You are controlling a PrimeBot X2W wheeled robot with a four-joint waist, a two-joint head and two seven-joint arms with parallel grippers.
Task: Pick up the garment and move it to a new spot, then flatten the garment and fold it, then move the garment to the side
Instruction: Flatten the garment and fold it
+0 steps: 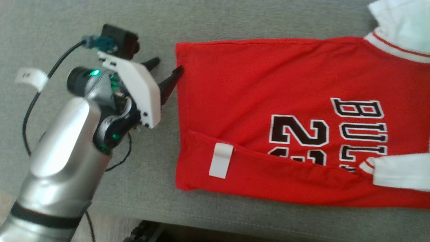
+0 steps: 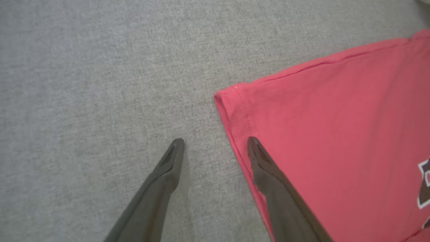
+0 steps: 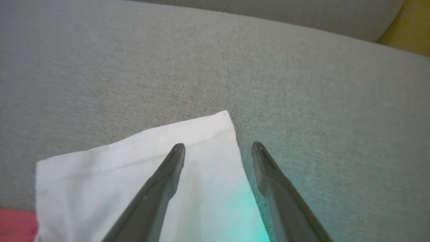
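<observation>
On a grey cushion (image 1: 100,27) a red garment (image 1: 262,94) is laid flat, reaching from the middle of the head view out to 3 o'clock, with black-and-white lettering and numerals printed toward 4 o'clock. One white sleeve (image 1: 399,171) is folded across the red cloth at 4 o'clock, and a white label (image 1: 220,160) is seen on a turned-up fold near 6 o'clock. The left gripper (image 1: 168,65) is held at 10 o'clock in that view, its fingers spread and nothing pinched between them. In the left wrist view one finger is seen over bare grey fabric and the other over the stitched hem beside the garment's corner — whether cloth is touched cannot be told. A black cable (image 1: 28,111) is looped beside the silver forearm at 9 o'clock. The right gripper (image 3: 217,145) is likewise spread, with nothing held: one finger is seen above a white sleeve end (image 3: 100,174) at 7 o'clock of the right wrist view, the other over grey cushion just beside the sleeve's edge. A strip of red is visible at 8 o'clock there.
</observation>
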